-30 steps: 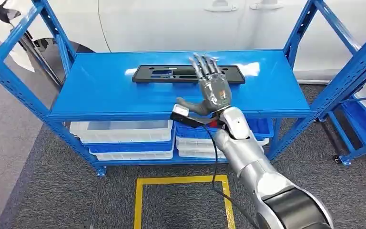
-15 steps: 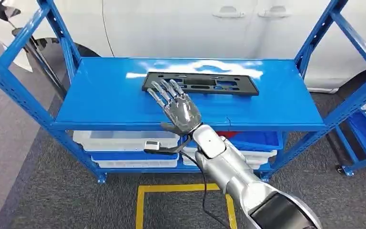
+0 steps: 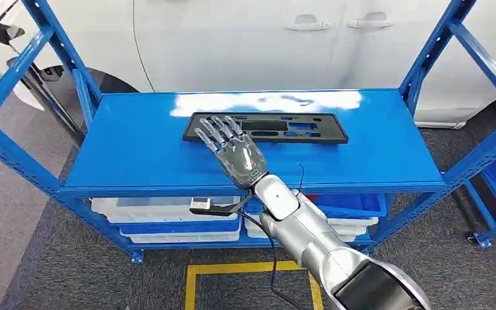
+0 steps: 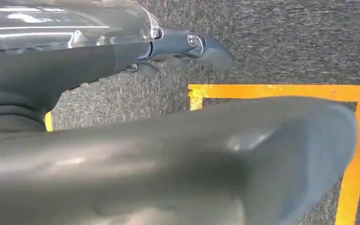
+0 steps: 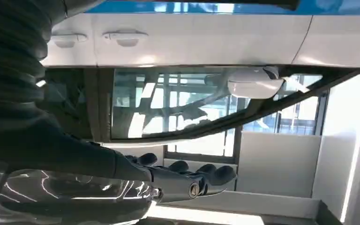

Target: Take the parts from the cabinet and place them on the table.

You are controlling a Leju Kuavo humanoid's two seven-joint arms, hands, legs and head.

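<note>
You have the right hand [image 3: 236,155] stretched flat over the top shelf [image 3: 135,155] of the blue rack, fingers spread and holding nothing, fingertips at the left end of the black part [image 3: 297,127]. That part lies flat along the back of the shelf. The left hand [image 4: 187,47] hangs above the grey carpet; its state cannot be told.

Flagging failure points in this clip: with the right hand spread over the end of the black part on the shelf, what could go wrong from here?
1. The black part is long, flat and thin; the right hand is over one end only, so it may tip or slip if lifted there.
2. It lies flat on the smooth shelf, so the fingers may push it back rather than get under it.
3. The cable hanging at the wrist could snag the shelf edge.
</note>
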